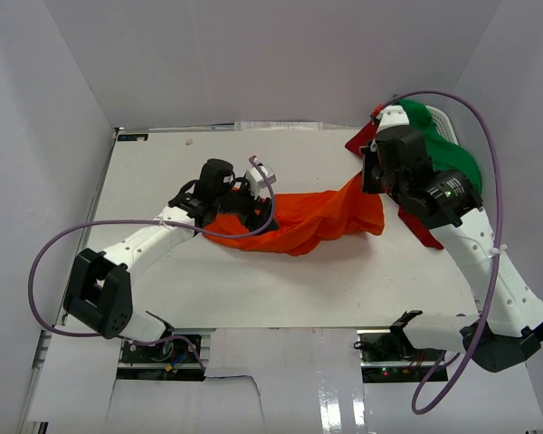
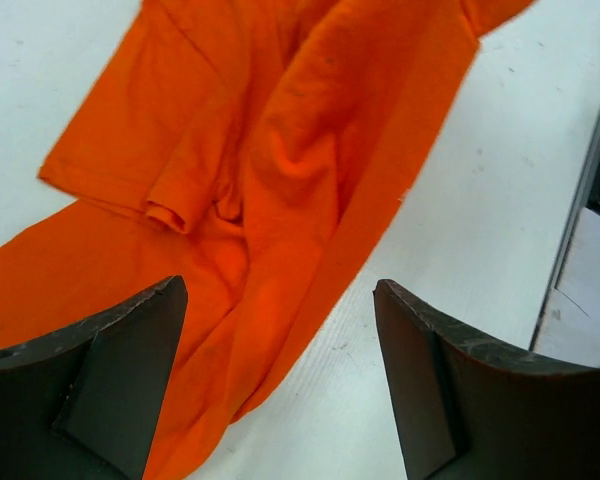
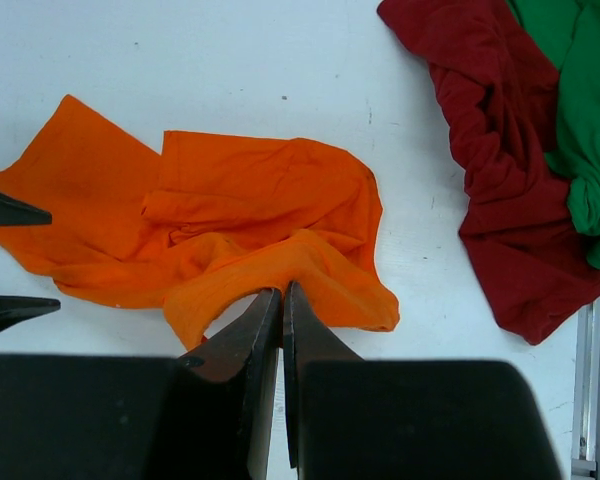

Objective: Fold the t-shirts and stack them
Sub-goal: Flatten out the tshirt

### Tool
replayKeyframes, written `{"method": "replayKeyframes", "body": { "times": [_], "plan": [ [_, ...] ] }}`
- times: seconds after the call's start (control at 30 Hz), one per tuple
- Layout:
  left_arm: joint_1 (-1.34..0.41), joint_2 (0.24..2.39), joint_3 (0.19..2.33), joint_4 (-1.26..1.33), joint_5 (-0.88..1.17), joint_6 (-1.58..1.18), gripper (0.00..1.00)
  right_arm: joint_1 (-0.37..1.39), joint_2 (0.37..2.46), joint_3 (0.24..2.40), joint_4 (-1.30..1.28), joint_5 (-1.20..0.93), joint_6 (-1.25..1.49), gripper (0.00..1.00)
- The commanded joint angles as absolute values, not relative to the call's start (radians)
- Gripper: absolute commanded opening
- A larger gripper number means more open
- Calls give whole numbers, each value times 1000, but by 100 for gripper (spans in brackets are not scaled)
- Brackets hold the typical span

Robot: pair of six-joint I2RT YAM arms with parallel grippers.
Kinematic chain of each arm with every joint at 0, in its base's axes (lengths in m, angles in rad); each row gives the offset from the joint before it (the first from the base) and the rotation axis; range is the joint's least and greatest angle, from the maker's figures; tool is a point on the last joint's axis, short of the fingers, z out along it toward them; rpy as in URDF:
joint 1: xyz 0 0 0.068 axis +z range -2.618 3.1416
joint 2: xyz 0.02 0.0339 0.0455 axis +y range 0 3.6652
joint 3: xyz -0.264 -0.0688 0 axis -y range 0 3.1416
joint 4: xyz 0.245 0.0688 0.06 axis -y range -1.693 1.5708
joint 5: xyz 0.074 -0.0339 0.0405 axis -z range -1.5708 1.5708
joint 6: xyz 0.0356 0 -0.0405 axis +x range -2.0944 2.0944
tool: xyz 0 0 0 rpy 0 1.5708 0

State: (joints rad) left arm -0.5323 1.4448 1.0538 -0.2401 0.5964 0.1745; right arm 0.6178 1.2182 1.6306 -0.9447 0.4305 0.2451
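The bright orange t-shirt (image 1: 308, 217) lies crumpled and stretched across the middle of the table. My left gripper (image 1: 249, 199) hovers over its left end, open; in the left wrist view the wide-apart gripper (image 2: 280, 285) has the orange t-shirt (image 2: 280, 150) partly under its left finger. My right gripper (image 1: 366, 178) is at the shirt's right end. In the right wrist view that gripper (image 3: 281, 290) is shut, pinching a raised fold of the orange t-shirt (image 3: 260, 190). The dark red t-shirt (image 3: 490, 150) and the green t-shirt (image 3: 580, 100) lie bunched together at the back right.
White walls enclose the table (image 1: 281, 289) on three sides. The right arm covers part of the green t-shirt (image 1: 448, 158) and the dark red t-shirt (image 1: 423, 231). A white slatted object (image 1: 442, 117) sits behind them. Purple cables (image 1: 45, 262) loop beside both arms.
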Motion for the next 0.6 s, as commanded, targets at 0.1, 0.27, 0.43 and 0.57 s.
{"method": "replayKeyframes", "body": {
  "times": [0.1, 0.27, 0.43, 0.57],
  "plan": [
    [-548, 1401, 1051, -227, 773, 236, 86, 595, 1229, 1684, -946, 394, 209, 8],
    [-569, 1373, 1022, -224, 842, 248, 86, 580, 1227, 1681, -946, 379, 199, 8],
    [-600, 1414, 1025, -250, 835, 259, 86, 566, 1233, 1690, -946, 362, 192, 8],
    [-607, 1480, 1043, -265, 776, 268, 84, 564, 1241, 1713, -959, 344, 187, 8]
  ]
}}
